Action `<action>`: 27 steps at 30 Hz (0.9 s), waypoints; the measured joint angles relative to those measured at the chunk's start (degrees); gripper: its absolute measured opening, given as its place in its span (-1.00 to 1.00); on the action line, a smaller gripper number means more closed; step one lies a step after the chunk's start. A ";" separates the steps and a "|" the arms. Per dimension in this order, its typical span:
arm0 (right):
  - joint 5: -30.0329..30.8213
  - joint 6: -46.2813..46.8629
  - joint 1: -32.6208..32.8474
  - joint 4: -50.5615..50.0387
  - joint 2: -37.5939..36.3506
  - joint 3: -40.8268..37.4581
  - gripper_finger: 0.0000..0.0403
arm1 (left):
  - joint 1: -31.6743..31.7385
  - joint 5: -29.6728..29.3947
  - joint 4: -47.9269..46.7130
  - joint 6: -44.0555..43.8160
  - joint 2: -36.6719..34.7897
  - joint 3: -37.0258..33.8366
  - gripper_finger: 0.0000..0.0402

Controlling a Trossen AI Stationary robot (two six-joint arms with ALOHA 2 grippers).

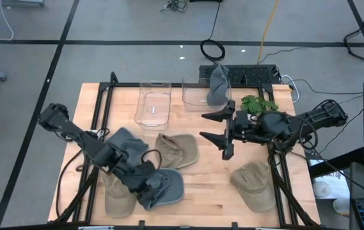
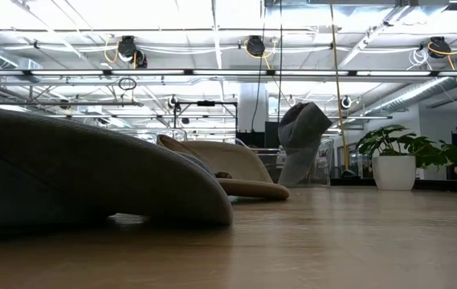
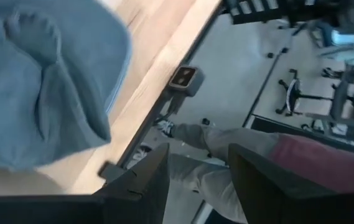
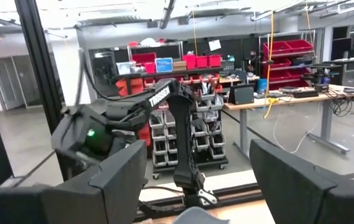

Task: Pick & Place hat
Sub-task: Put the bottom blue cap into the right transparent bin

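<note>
Several soft hats lie on the wooden table: a blue-grey hat (image 1: 169, 188) near the near edge, a tan hat (image 1: 118, 197) left of it, a grey-blue hat (image 1: 127, 142), a tan hat (image 1: 176, 150) and another tan hat (image 1: 255, 185) to the right. A grey hat (image 1: 219, 83) hangs over the wall of the right clear bin (image 1: 197, 96). My left gripper (image 1: 155, 185) is open above the blue-grey hat (image 3: 40, 81), which lies beside its fingers, not between them. My right gripper (image 1: 204, 126) is open mid-table, holding nothing.
A second clear bin (image 1: 154, 105) stands left of the first. A potted plant (image 1: 258, 103) sits by the right arm's base. In the left wrist view a person (image 3: 239, 143) shows beyond the table's near edge. Bare wood lies between the two tan hats, near the centre.
</note>
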 joint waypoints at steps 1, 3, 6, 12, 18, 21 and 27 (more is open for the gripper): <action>-0.45 0.04 0.00 -0.23 0.00 0.00 0.36 | -0.31 0.10 -0.04 -1.22 0.79 0.00 -0.15; -1.48 0.05 -0.01 -0.10 0.00 -0.02 0.36 | -0.77 0.42 -0.06 -3.08 2.40 0.00 -0.15; -1.44 0.01 0.00 -0.09 0.00 -0.02 0.37 | -1.63 0.46 0.08 -3.87 4.54 0.00 -0.15; -1.47 -0.02 -0.02 -0.18 0.00 -0.02 0.37 | -2.97 3.03 -0.13 -6.60 8.65 0.00 -0.15; -1.64 -0.04 -0.02 -1.35 0.00 -0.04 0.38 | -3.31 2.55 -0.81 -7.93 13.22 0.00 -0.14; -1.64 -0.24 -0.02 -1.49 0.00 -0.04 0.38 | -3.31 0.77 -0.85 -7.95 14.97 -0.01 -0.09; -1.70 -0.24 -0.02 -2.71 0.00 -0.04 0.38 | -3.05 1.46 -0.77 -7.94 16.93 0.00 0.10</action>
